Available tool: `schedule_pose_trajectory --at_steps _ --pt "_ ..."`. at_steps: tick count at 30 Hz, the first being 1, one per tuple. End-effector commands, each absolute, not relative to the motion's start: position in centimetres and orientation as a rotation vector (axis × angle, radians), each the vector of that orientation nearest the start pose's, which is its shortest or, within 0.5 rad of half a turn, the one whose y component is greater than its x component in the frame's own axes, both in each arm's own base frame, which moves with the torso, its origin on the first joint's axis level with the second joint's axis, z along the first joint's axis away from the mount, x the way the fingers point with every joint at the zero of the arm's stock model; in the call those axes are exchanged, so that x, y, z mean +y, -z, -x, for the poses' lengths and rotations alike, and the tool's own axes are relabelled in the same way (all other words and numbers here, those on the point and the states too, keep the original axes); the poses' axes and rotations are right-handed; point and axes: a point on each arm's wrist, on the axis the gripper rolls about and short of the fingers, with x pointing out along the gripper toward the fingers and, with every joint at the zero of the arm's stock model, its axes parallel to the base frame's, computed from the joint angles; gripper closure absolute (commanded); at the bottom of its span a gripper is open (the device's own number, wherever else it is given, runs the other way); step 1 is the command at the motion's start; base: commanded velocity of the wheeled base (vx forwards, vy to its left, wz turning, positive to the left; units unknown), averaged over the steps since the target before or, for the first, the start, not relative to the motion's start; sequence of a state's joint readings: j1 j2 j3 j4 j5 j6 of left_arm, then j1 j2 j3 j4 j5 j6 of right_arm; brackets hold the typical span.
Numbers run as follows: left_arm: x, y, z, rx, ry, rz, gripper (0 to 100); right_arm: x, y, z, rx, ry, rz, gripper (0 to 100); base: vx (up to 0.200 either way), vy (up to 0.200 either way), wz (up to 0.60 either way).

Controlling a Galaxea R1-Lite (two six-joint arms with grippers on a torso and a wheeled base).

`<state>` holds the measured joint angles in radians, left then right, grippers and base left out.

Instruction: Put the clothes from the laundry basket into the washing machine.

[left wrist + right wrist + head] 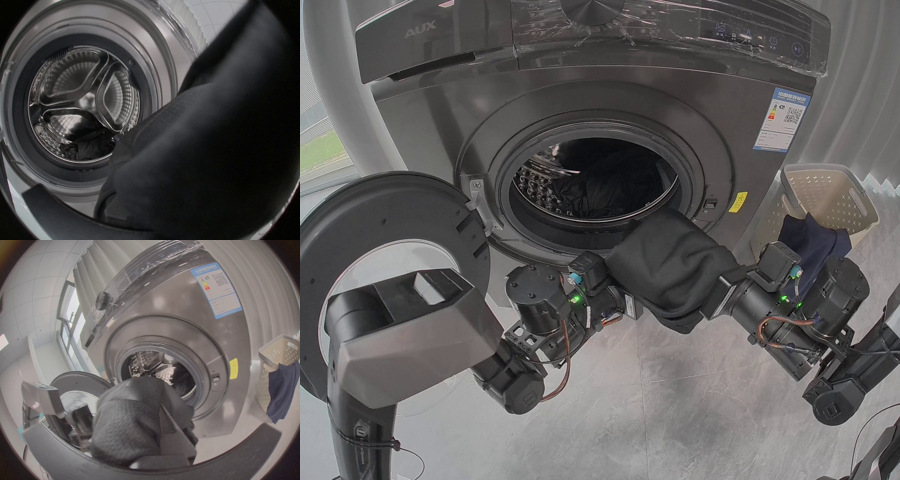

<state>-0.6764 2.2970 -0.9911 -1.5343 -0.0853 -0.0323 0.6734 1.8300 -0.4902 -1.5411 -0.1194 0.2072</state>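
Black garment (669,269): held up in front of the drum mouth.
Left tool (628,305), right tool (175,437): both closed on it.
Next move: likely the right tool letting go.

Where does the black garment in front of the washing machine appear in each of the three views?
Head view: the black garment is at the centre, overlapping the lower right rim of the drum opening.
Left wrist view: it lies across the right and lower part, close to the camera.
Right wrist view: it is at the lower centre.
Shared landmark: the drum opening.
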Motion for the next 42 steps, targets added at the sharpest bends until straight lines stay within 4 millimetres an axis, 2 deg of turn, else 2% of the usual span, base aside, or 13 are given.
schedule_pose_trajectory --at_steps 1,5,14,15,19,23,25,32,33,36,39,42 --pt "-24.9 -13.0 -30.8 -0.255 0.752 0.123 100 16.9 -14.2 -24.4 -0.087 -0.508 -0.256 100 0.0 0.0 0.0" --pt "-24.0 -13.8 -29.1 -0.24 0.762 0.131 100 16.6 -13.6 -25.0 -0.069 -0.487 -0.247 100 0.0 0.0 0.0" --pt "-23.4 -14.6 -28.8 -0.25 0.754 0.147 100 16.9 -13.0 -24.7 -0.048 -0.496 -0.24 100 0.0 0.0 0.0" --pt "-23.4 -14.6 -28.8 -0.252 0.756 0.147 100 16.9 -13.2 -24.7 -0.052 -0.498 -0.242 0 0.0 0.0 0.0" --pt "-23.5 -14.6 -28.7 -0.249 0.756 0.15 100 16.7 -13.4 -23.6 -0.046 -0.528 -0.24 0 0.0 0.0 0.0" --pt "-22.8 -14.9 -27.5 -0.233 0.742 0.15 100 16.1 -12.7 -19.7 0.035 -0.663 -0.192 0 0.0 0.0 0.0" --pt "-22.0 -14.7 -26.7 -0.206 0.742 0.15 100 15.3 -11.9 -18.5 0.072 -0.7 -0.146 0 0.0 0.0 0.0" --pt "-19.3 -15.3 -24.4 -0.155 0.727 0.192 100 13.8 -10.1 -17.8 0.145 -0.716 -0.049 0 0.0 0.0 0.0" --pt "-18.4 -15.8 -23.5 -0.155 0.72 0.212 100 13.5 -9.7 -17.6 0.168 -0.71 -0.039 0 0.0 0.0 0.0" --pt "-16.6 -16.5 -22.0 -0.152 0.706 0.23 100 13.4 -9.4 -17.3 0.184 -0.713 -0.031 0 0.0 0.0 0.0" --pt "-15.7 -16.5 -20.9 -0.139 0.706 0.231 100 13.4 -9.3 -17.1 0.189 -0.718 -0.027 0 0.0 0.0 0.0" --pt "-14.5 -16.5 -19.0 -0.13 0.713 0.231 100 13.5 -9.4 -17.4 0.184 -0.7 -0.03 0 0.0 0.0 0.0"
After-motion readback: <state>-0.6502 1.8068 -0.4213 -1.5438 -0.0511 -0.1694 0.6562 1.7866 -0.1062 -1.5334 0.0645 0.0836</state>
